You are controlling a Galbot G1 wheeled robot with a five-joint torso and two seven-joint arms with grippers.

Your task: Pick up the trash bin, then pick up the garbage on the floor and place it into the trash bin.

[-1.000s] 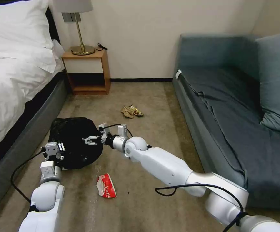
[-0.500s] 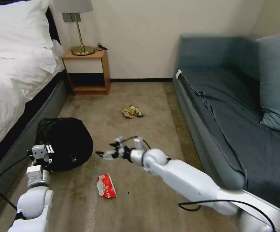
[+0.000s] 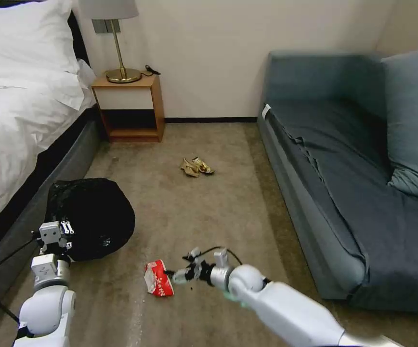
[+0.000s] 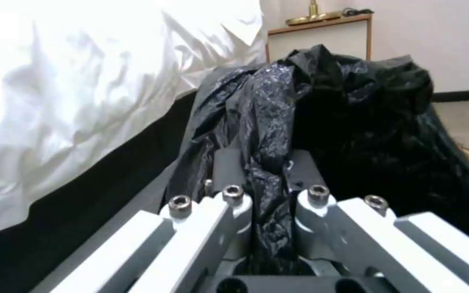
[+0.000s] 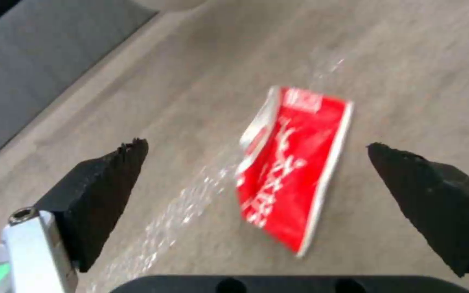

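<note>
On carpet: one carton [image 3: 159, 278], two wrappers [image 3: 197, 166]

White shell of the trash bin [image 3: 91, 219] hidden under black bag; right end effector [image 3: 179, 276] blurred.

Beneath me the floor [image 3: 194, 202] is tan carpet with worn darker patches and a pale streak of specks. A crushed red-and-white carton [image 3: 159, 277] lies flat on it just ahead of my right pincer [image 3: 177, 276]. Farther off, toward the wall, crumpled gold and tan wrappers [image 3: 196, 166] lie together in the open. A wooden nightstand [image 3: 129, 106], the bed frame [image 3: 35, 207] and the sofa [image 3: 344, 193] stand on the carpet's edges.
</note>
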